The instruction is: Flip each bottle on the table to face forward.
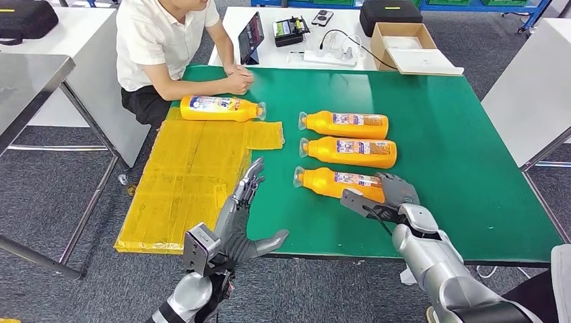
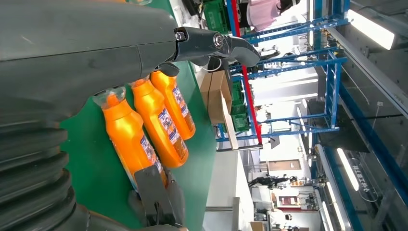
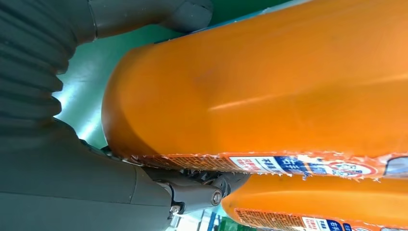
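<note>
Three orange plastic bottles lay on their sides in a column on the green table (image 1: 458, 148), caps pointing left: the far bottle (image 1: 345, 124), the middle bottle (image 1: 349, 151) and the near bottle (image 1: 333, 182). The right robot hand (image 1: 394, 195) gripped the base end of the near bottle, fingers wrapped around it. The left robot hand (image 1: 246, 208) hovered open over the table's near edge, fingers spread, holding nothing. A fourth orange plastic bottle (image 1: 221, 108) lay beside the yellow taped sheet (image 1: 188, 182), near a seated person (image 1: 168, 47).
</note>
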You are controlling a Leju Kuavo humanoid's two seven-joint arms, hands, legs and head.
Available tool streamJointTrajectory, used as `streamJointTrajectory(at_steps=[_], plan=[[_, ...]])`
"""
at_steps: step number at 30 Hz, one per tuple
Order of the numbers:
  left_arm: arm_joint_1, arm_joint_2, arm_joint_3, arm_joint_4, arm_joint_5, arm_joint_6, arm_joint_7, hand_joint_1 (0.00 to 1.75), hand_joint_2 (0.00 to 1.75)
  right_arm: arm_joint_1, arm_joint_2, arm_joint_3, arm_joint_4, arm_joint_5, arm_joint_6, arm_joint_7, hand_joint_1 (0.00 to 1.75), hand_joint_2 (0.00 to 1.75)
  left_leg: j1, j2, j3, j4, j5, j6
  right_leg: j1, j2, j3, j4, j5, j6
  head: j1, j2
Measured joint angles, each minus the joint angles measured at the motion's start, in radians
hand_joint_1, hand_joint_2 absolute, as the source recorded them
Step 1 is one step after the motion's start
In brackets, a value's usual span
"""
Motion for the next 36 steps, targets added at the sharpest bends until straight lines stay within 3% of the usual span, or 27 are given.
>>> streamJointTrajectory(at_steps=[5,9,14,19,22,28,36], plan=[[0.0,0.0,0.0,0.0,0.013,0.0,-0.006,0.0,1.75,0.008,-0.007,-0.013,0.0,-0.087,-0.008,-0.109,1.75,1.75,0.0,0.001,0.001,0.0,-0.001,0.0,0.0,0.003,0.006,0.0,0.001,0.0,0.0,0.0],[0.004,0.0,0.002,0.0,0.088,-0.005,0.001,0.0,1.75,0.043,0.001,-0.062,-0.001,-0.24,-0.042,-0.263,1.75,1.75,0.001,0.003,0.001,0.0,-0.001,0.0,0.001,0.005,0.011,0.0,0.001,0.0,0.0,0.0],[0.048,-0.031,0.044,0.009,0.308,-0.001,0.098,0.0,1.75,0.134,0.062,-0.14,-0.07,-0.459,-0.106,-0.401,1.75,1.75,0.002,0.003,-0.002,0.0,-0.002,-0.002,0.002,0.005,0.009,0.0,0.001,0.0,0.0,0.0],[0.082,-0.039,0.079,0.043,0.526,0.033,0.154,0.0,1.75,0.254,0.117,-0.14,-0.255,-0.68,-0.119,-0.416,1.75,1.75,0.002,0.002,-0.01,0.0,0.0,-0.002,0.001,0.004,0.002,0.001,0.001,0.0,0.0,0.0],[0.094,-0.039,0.088,0.05,0.577,0.049,0.152,0.0,1.75,0.323,0.137,-0.111,-0.372,-0.779,-0.132,-0.42,1.75,1.75,0.002,0.0,-0.018,0.0,0.002,-0.002,0.001,0.003,-0.005,0.001,0.001,0.0,0.0,0.0],[0.093,-0.031,0.069,0.049,0.452,0.062,0.103,0.0,1.75,0.407,0.168,-0.047,-0.545,-0.912,-0.151,-0.443,1.75,1.75,0.001,-0.002,-0.024,0.0,0.002,-0.002,0.0,0.0,-0.009,0.001,0.001,0.0,0.0,0.0],[0.089,-0.024,0.032,0.039,0.326,0.043,0.045,0.0,1.75,0.426,0.177,0.04,-0.58,-0.902,-0.093,-0.447,1.75,1.75,0.001,-0.002,-0.029,0.0,0.002,-0.002,0.0,0.0,-0.014,0.001,0.001,0.0,0.0,0.0]])
